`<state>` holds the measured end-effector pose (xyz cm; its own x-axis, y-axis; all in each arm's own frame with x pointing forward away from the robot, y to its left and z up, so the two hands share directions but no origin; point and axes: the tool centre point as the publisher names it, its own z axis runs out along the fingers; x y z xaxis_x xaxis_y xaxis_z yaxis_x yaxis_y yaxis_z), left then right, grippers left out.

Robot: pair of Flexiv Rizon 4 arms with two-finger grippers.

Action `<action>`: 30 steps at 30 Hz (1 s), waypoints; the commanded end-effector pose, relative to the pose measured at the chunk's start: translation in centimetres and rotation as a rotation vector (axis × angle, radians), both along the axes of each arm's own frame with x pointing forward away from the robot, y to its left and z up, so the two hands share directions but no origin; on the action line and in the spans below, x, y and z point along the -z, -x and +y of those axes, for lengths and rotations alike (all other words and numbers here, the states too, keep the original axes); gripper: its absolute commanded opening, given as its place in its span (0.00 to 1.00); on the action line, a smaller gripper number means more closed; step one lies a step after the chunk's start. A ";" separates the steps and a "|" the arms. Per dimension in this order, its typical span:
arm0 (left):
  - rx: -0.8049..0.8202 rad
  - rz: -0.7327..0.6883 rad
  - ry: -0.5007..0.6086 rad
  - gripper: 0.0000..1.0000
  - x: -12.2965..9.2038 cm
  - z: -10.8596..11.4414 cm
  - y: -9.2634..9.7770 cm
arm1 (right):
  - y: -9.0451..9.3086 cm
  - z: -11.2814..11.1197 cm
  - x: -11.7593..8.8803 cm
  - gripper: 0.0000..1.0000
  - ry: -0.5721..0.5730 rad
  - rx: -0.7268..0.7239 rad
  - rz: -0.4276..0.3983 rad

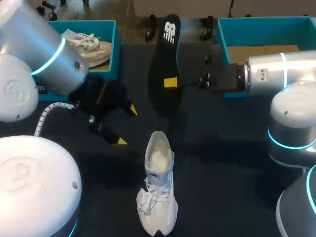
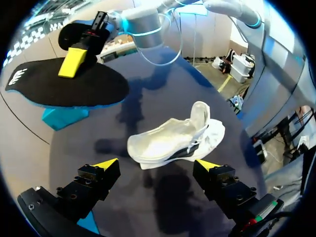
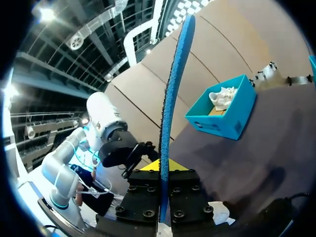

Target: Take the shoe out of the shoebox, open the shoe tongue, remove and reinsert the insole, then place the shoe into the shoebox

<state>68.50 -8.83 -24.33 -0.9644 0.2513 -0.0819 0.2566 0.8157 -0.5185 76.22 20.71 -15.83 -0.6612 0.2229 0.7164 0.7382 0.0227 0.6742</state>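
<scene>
Light falls from above. In the head view the dark table (image 1: 222, 148) looks dim, while the white shoe (image 1: 159, 182) and the pale shells of the left arm (image 1: 44, 54) and right arm (image 1: 281, 74) shine brightly; cyan rings glow on the 2 arms. In the left wrist view the shoe and black insole (image 2: 64, 94) cast soft shadows on the faintly glossy table.

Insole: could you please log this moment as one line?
right hand: shut on insole, above table | left hand: open, empty | shoe: on table
</scene>
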 end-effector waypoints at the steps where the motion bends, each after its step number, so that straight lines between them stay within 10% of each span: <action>1: -0.006 -0.013 -0.084 1.00 -0.6 -0.1 0.5 | 0.2 -0.2 0.6 0.00 0.026 0.019 -0.005; 15: -0.006 -0.013 -0.084 1.00 -0.6 -0.1 0.5 | 0.2 -0.2 0.6 0.00 0.026 0.019 -0.005; 30: -0.058 0.092 -0.076 1.00 4.3 1.5 1.4 | 0.1 1.0 4.2 0.00 -0.043 -0.035 -0.111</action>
<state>67.27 -7.57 -27.19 -0.9796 0.1982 0.0327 0.1621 0.8762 -0.4539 75.98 21.18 -19.11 -0.7385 0.1793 0.6499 0.6648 0.0331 0.7463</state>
